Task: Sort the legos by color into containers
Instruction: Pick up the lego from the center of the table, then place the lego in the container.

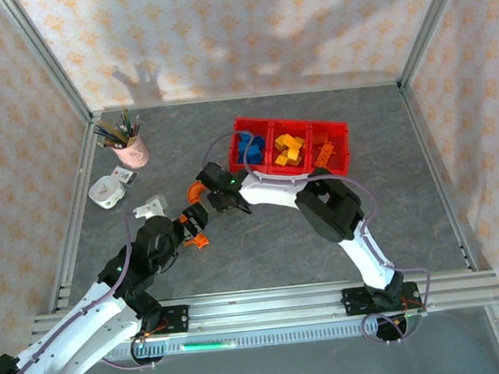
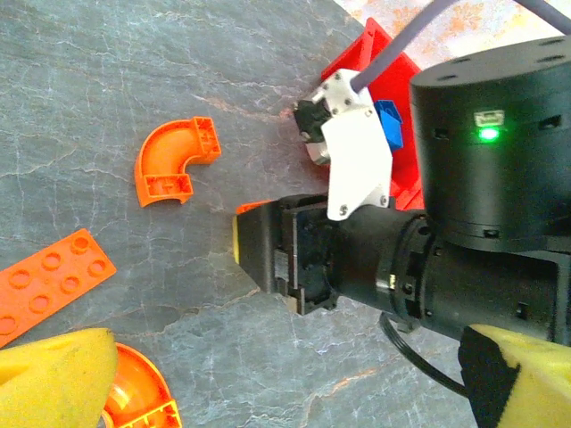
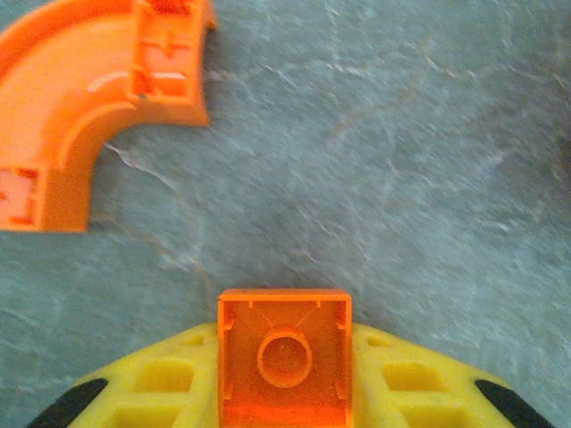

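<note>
Overhead: one row of three red containers stood at about 1 o'clock from the middle of the table. The left bin held blue blocks, the middle bin yellow blocks, the right bin orange blocks (each lot piled too tight for me to count). One pink pencil cup stood at 10 o'clock, with one white round object at its 7 o'clock.

On the right gripper the jaws were narrow. Both yellow fingers pressed against the sides of one orange cube, whose hollow underside faced my wrist camera. I could not tell whether the cube was off the table. One orange arch lay flat at 10 o'clock of the cube, apart from it.

On the left gripper the jaws were spread wide, with nothing held. From its camera I counted three loose orange pieces on the table:
- the arch, at 10 o'clock of the right gripper;
- one flat studded plate, at 8 o'clock;
- a second arch, at 7 o'clock, half hidden by one of that gripper's own pads.

A corner of the containers showed at 1 o'clock, behind the right arm.

Overhead, both grippers sat close together at about 8 o'clock of the containers, near the left bin.
</note>
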Motion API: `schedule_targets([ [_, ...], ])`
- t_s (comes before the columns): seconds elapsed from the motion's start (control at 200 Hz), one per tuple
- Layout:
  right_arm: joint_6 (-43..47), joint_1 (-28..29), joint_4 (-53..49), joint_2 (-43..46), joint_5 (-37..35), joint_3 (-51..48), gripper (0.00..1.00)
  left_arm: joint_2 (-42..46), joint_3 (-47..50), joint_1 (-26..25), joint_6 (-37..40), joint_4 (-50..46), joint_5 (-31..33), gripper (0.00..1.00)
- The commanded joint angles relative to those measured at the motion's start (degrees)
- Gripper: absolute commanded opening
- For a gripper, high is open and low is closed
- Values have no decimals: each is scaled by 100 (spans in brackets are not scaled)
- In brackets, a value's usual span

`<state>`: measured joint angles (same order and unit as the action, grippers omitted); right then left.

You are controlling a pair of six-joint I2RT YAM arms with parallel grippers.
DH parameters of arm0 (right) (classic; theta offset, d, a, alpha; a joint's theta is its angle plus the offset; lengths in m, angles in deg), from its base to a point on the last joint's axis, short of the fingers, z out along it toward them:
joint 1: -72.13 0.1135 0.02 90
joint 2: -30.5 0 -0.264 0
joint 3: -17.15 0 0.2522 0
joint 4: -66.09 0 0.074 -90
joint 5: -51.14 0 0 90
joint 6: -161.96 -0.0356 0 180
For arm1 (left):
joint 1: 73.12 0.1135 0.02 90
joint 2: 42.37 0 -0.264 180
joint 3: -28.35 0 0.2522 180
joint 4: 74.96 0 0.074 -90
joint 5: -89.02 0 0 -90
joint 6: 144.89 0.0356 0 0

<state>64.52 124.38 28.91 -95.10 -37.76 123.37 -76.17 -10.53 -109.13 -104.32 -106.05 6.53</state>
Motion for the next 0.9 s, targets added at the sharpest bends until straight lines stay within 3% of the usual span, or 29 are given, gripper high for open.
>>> schedule_targets([
  [0.0,-285,-192,286,746,251,-453,29,7,-196,24,150,53,-66,99],
  [0.325,-872,-866,675,2807,470,-2246,29,-419,-438,20,424,391,-602,99],
  [0.566,-989,-2144,477,3933,461,-2985,30,-1419,-685,-3,557,1276,-1232,99],
  [0.696,-903,-2860,333,3938,447,-2802,30,-2022,-824,-96,575,1814,-1441,99],
  [0.801,-833,-3203,280,3612,-53,-2530,30,-2461,-892,-174,575,2276,-1507,99],
  [0.896,-781,-3549,345,3188,1,-2319,30,-2793,-1002,-202,547,2513,-1555,99],
])
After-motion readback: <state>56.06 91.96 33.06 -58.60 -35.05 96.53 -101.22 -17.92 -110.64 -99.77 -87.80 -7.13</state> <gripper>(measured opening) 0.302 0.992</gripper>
